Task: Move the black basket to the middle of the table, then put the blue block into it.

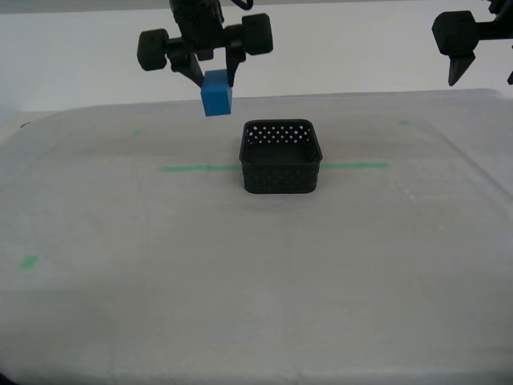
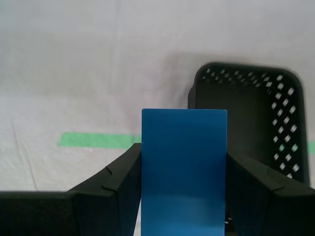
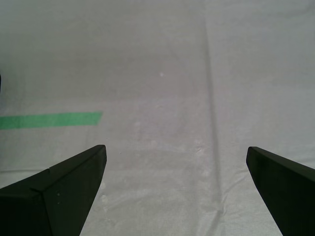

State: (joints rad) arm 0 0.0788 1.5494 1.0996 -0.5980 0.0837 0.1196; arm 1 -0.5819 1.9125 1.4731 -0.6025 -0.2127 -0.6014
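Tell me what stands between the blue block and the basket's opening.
Nothing visible does. My second gripper holds the blue block in the air, off toward the exterior view's left of the black basket. The basket looks empty, and only bare table lies between.

Light: bright, even, diffuse | Shadows: faint one beside the black basket (image 2: pixel 248 123) (second wrist view) | Focus: my exterior view slightly soft
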